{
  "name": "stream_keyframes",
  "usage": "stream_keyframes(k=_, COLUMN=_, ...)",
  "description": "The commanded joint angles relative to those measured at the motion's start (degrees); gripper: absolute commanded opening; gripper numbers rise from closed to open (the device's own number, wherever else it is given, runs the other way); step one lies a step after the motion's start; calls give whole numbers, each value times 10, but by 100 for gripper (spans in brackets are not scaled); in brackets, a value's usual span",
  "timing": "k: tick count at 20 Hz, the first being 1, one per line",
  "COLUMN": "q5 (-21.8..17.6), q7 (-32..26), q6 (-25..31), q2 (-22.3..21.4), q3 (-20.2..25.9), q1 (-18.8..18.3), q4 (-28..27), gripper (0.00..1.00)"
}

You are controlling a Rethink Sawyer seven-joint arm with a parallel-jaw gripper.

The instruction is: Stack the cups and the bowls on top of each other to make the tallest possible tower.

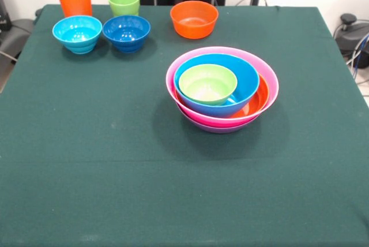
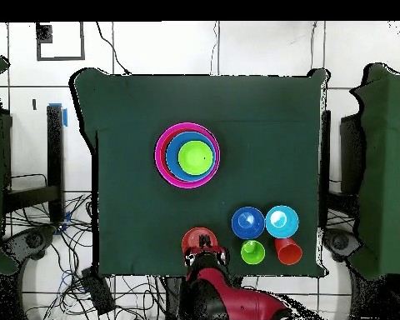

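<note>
The tower (image 1: 222,88) stands right of the table's middle: a purple bowl (image 1: 222,127) at the bottom, then pink (image 1: 271,82), orange (image 1: 260,98) and blue (image 1: 242,77) bowls, with a small lime green bowl (image 1: 207,83) on top. It also shows in the overhead view (image 2: 187,156). At the far side stand a small orange bowl (image 1: 194,19), a dark blue bowl (image 1: 126,32), a light blue bowl (image 1: 77,33), the lime green cup (image 1: 124,2) and the orange cup (image 1: 75,3). My gripper (image 2: 205,250) shows in the overhead view and at the top edge of the front view, drawn back over the small orange bowl (image 2: 193,240).
The red and black arm (image 2: 232,304) reaches in from the robot's side of the table. The dark green cloth (image 1: 86,160) covers the whole table. Cables lie on the floor round the table's edges (image 2: 37,242).
</note>
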Motion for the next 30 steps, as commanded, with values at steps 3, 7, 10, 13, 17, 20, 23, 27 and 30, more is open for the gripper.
stream_keyframes(k=3, q5=-19, q7=108, q6=47, q2=16, q3=64, q1=-19, q4=-12, gripper=0)
stream_keyframes(k=7, q5=-22, q7=107, q6=48, q2=17, q3=71, q1=-27, q4=-11, gripper=0)
stream_keyframes(k=10, q5=-19, q7=105, q6=49, q2=17, q3=69, q1=-27, q4=-9, gripper=0)
stream_keyframes(k=13, q5=-16, q7=106, q6=47, q2=21, q3=65, q1=-27, q4=-8, gripper=0)
stream_keyframes(k=17, q5=-25, q7=104, q6=47, q2=30, q3=70, q1=-40, q4=-11, gripper=0)
stream_keyframes(k=20, q5=-27, q7=105, q6=40, q2=32, q3=65, q1=-43, q4=-8, gripper=0)
stream_keyframes(k=23, q5=-29, q7=105, q6=43, q2=31, q3=68, q1=-46, q4=-8, gripper=0)
stream_keyframes(k=27, q5=-30, q7=105, q6=43, q2=30, q3=69, q1=-47, q4=-9, gripper=0)
stream_keyframes(k=30, q5=-29, q7=105, q6=47, q2=30, q3=71, q1=-49, q4=-9, gripper=0)
